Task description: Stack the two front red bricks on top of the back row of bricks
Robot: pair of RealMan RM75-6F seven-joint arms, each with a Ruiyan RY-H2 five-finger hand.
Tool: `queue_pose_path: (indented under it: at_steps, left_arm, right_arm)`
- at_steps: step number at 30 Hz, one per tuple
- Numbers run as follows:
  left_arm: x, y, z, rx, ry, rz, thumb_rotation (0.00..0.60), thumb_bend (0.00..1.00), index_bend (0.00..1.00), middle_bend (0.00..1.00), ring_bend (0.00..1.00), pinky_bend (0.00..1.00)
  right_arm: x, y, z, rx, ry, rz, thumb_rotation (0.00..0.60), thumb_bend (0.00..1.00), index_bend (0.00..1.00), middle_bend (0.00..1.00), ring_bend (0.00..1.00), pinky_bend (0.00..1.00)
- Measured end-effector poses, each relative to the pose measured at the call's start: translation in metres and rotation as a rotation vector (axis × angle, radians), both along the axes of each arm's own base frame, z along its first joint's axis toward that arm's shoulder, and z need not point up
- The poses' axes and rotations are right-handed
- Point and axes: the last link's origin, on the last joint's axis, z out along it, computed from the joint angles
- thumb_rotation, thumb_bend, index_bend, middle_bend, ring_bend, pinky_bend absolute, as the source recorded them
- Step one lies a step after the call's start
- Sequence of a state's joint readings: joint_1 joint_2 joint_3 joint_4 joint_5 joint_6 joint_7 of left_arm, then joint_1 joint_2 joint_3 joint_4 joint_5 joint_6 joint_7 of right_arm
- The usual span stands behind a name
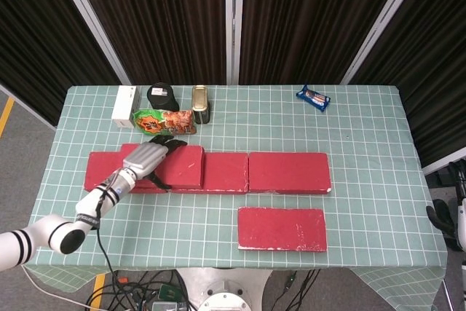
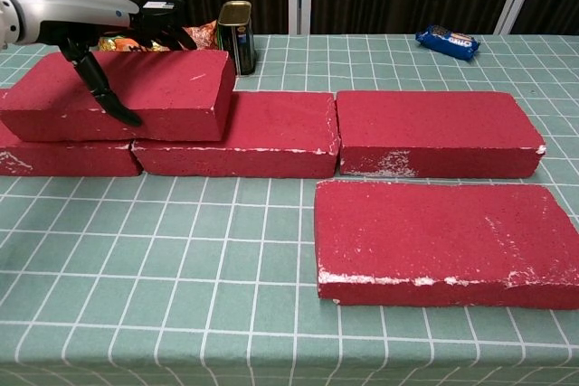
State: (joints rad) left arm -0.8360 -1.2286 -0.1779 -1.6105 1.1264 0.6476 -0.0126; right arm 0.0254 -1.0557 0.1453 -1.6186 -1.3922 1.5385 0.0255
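A red brick (image 1: 183,166) (image 2: 154,88) lies flat on the back row, straddling the left back brick (image 1: 98,172) (image 2: 54,158) and the middle back brick (image 1: 226,172) (image 2: 271,133). My left hand (image 1: 145,159) (image 2: 81,29) grips it around its middle, fingers over the far edge and thumb down the front face. The right back brick (image 1: 289,172) (image 2: 434,128) is bare. A second front brick (image 1: 282,229) (image 2: 443,232) lies alone nearer the front. My right hand (image 1: 457,213) shows only partly at the right edge, off the table.
Along the back left stand a white box (image 1: 124,105), a black round container (image 1: 161,95), a snack bag (image 1: 164,121) and a tin can (image 1: 200,103) (image 2: 236,35), close behind the stacked brick. A blue snack packet (image 1: 313,97) (image 2: 447,41) lies at the back right.
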Motion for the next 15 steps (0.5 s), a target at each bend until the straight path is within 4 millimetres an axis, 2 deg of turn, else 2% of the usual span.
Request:
queue_pose_path:
  at_steps: [15]
  left_arm:
    - [0.0011, -0.0031, -0.0022, -0.008, 0.009, -0.001, 0.6, 0.03, 0.11, 0.19, 0.0, 0.02]
  right_arm:
    - [-0.0007, -0.0007, -0.0024, 0.007, 0.002, -0.003, 0.6, 0.2, 0.0, 0.0, 0.0, 0.0]
